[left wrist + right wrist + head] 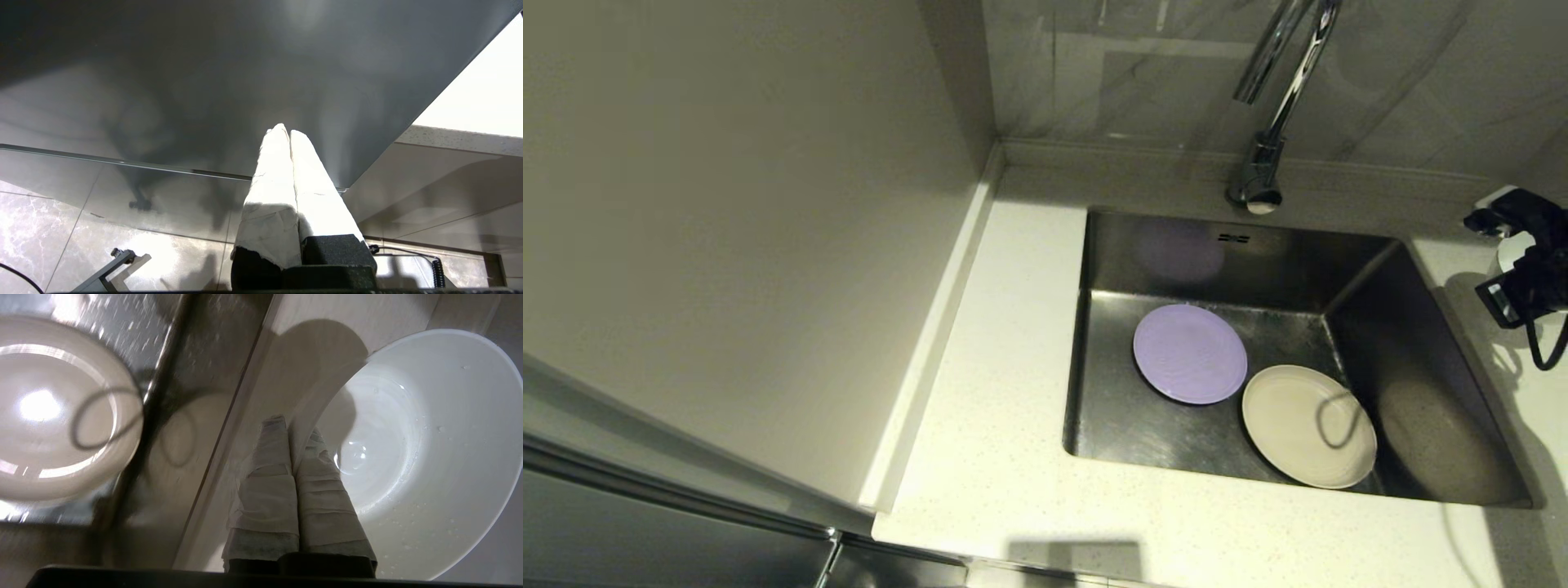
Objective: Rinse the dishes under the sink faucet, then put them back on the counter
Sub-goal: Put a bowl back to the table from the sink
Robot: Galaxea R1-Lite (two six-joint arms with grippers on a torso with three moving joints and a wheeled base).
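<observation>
The lilac plate (1190, 353) and the cream plate (1308, 425) lie flat side by side on the floor of the steel sink (1127, 441). The chrome faucet (1278, 98) rises behind the basin, and no water is visible. My right gripper (292, 428) is shut on the rim of the wet white bowl (429, 449). It holds the bowl over the counter just right of the sink, where a sliver of the bowl (1511, 251) shows. My left gripper (284, 131) is shut on nothing, low beside a cabinet and out of the head view.
The speckled counter (1005, 343) runs left of and in front of the sink, with a raised edge against the wall on the left. A black cable (1547, 347) loops down from my right wrist and throws a looped shadow on the cream plate.
</observation>
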